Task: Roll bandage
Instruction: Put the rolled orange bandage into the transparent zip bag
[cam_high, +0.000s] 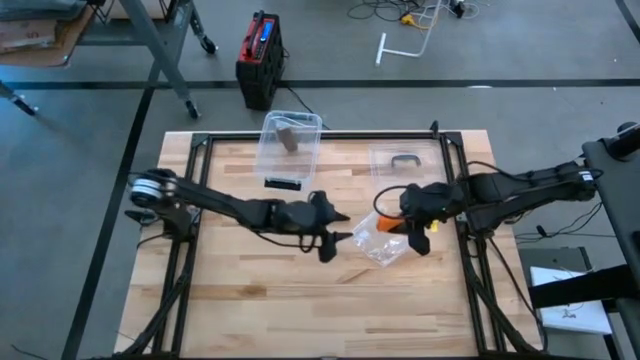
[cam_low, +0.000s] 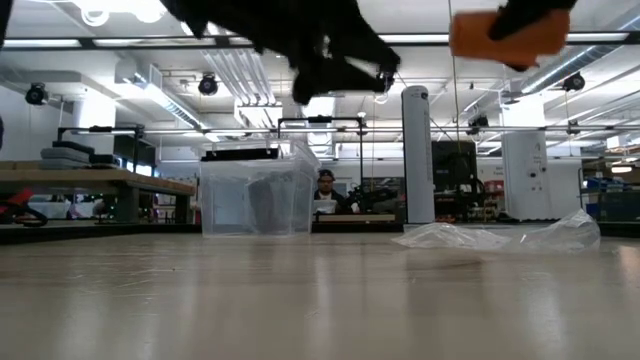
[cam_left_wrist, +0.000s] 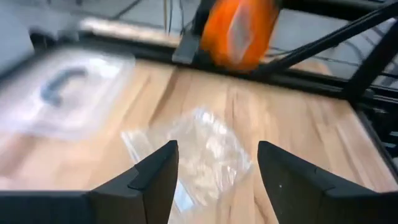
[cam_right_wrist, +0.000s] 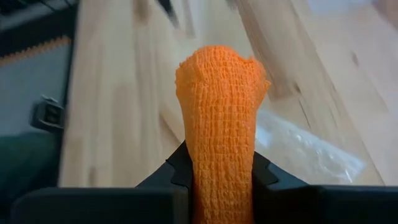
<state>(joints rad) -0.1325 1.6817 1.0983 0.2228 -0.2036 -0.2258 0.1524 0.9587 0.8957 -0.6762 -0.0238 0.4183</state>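
Orange bandage (cam_right_wrist: 219, 134), closest to my right wrist camera: pinched upright between the right gripper's (cam_high: 414, 232) dark fingers (cam_right_wrist: 267, 177), raised clear of the table (cam_high: 300, 300). Landmark for this entry: the crumpled clear bag (cam_high: 382, 244) lying flat on the wood. I note the bandage directly above the bag's right part. Left gripper (cam_high: 336, 237): I see its fingers (cam_left_wrist: 155, 177) spread fairly wide, holding nothing, hovering just left of the bag and aimed at it. Clear bin (cam_high: 290, 145): upright, well behind and left of the bag, a dark item inside. Clear lid (cam_high: 405, 163): flat, behind the bag, a dark handle on top.
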